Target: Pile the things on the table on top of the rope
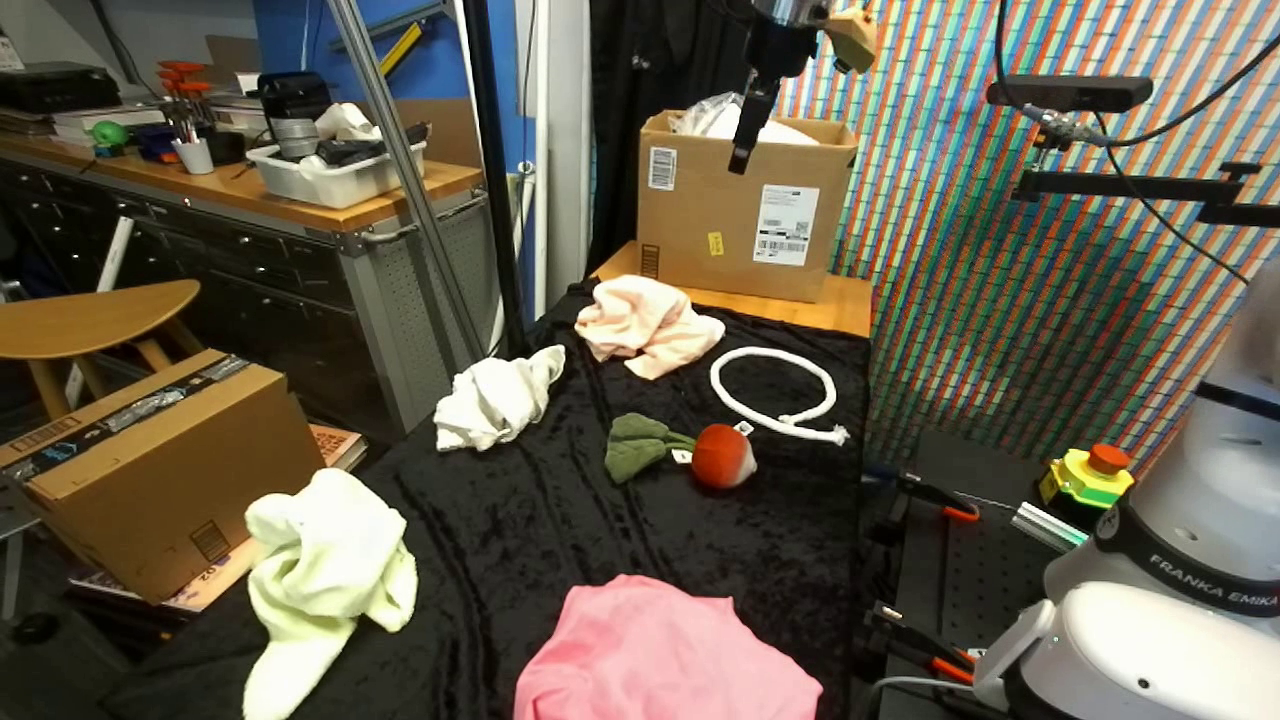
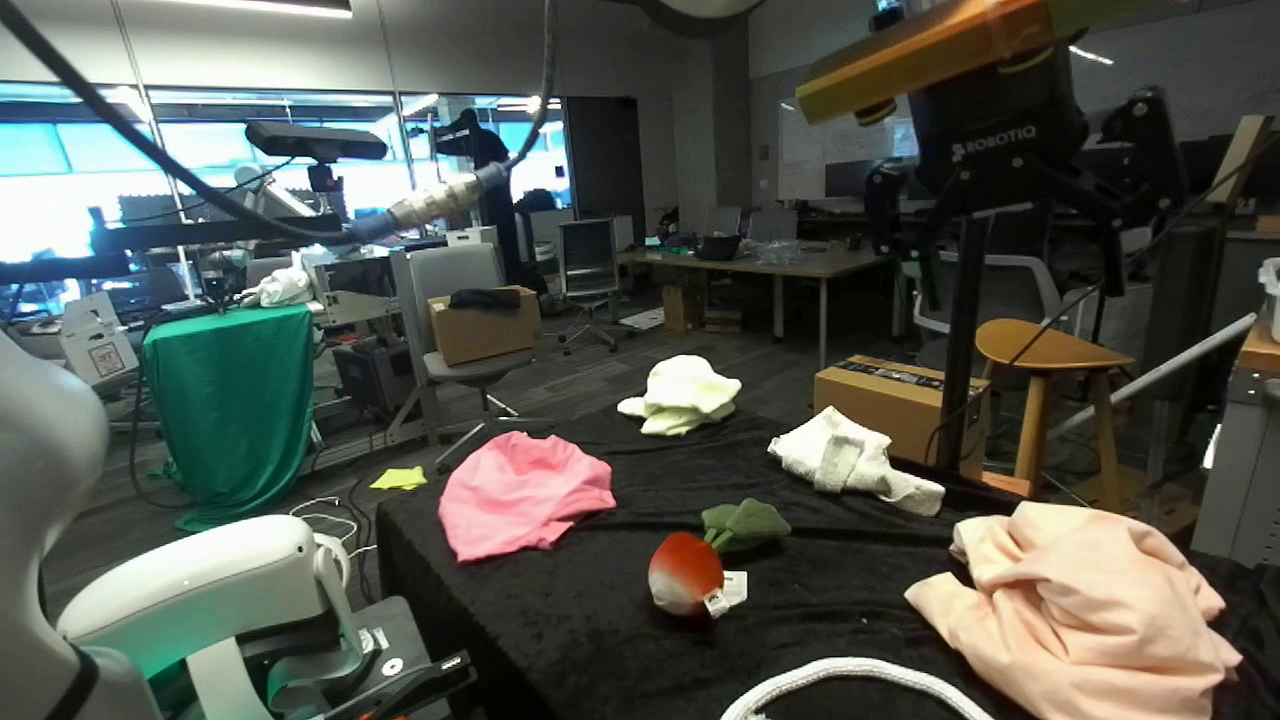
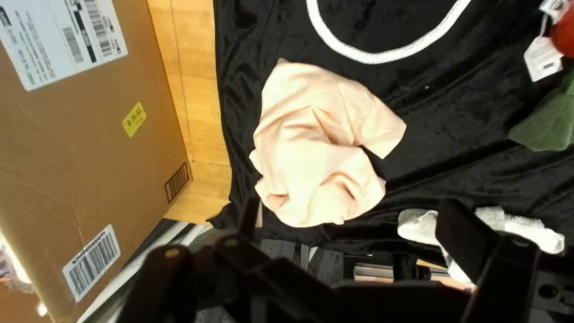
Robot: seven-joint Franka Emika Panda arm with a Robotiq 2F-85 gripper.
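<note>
Likely step: grasp peach cloth (image 3: 309, 152)
Your claw (image 2: 1020, 288) is spread apart: centre it above the cloth, pinch deep, release over the rope (image 3: 371, 58).

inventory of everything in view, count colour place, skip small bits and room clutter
table: 1, covered in black, central
rope: 1, white, curved in a ring on the table
plush vegetable: 1, red and white with green leaves, near the rope
peach cloth: 1, pale peach, nearest the large box
lime cloth: 1, pale yellow-green, near the table's edge
white cloth: 1, white, between those two cloths
pink cloth: 1, pink, far from the large box
large box: 1, brown, on bare wood
taped box: 1, brown, low beside the table
stool: 1, tan, near the taped box
stop button: 1, red and yellow, beside the table
camera: 1, black, mounted above table level
arm: 1, white, beside the table
gripper: 1, black, raised, open, holding nothing
</note>
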